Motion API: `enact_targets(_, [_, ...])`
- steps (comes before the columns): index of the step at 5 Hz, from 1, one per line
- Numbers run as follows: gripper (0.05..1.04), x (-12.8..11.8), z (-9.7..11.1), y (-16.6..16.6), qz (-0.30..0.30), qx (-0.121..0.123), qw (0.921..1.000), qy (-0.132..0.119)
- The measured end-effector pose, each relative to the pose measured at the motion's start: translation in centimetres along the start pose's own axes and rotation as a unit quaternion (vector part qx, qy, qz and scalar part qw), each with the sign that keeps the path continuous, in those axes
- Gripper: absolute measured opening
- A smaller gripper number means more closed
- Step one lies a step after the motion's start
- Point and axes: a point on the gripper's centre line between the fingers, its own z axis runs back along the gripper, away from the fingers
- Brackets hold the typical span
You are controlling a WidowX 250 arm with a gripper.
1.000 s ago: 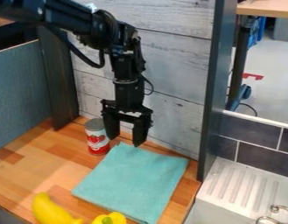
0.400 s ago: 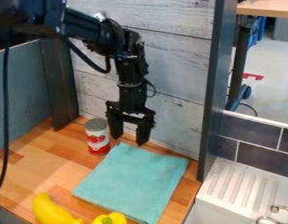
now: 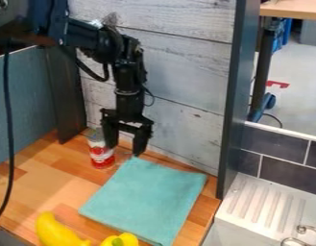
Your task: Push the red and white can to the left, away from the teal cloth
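The black gripper hangs over the back of the wooden counter, its two fingers apart with nothing between them. Its left finger covers part of a red and white can standing upright near the back wall; whether they touch I cannot tell. Just in front of the gripper, a folded turquoise cloth lies flat on the counter. At the front edge of the view are a yellow banana-like object and a yellow pepper with a green stem.
Behind the counter rises a whitewashed plank wall. A dark upright post stands at the right, beside a white sink unit with a metal faucet. A blue-grey panel borders the left, with a black cable before it.
After a small shift right, the gripper has moved left and slightly down, now overlapping the can. A black cable has come into view at the left. The cloth and yellow items are unmoved.
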Motion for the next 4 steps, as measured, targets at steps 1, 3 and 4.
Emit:
enact_targets(1, [1.002,0.5,-0.7,1.6,0.020,0.008,0.9998,0.001])
enact_targets(3, [1.002,0.4,-0.7,5.1,0.048,0.048,0.9977,0.004])
enact_targets(4, [1.002,0.0,-0.7,6.7,0.061,0.061,0.9963,0.006])
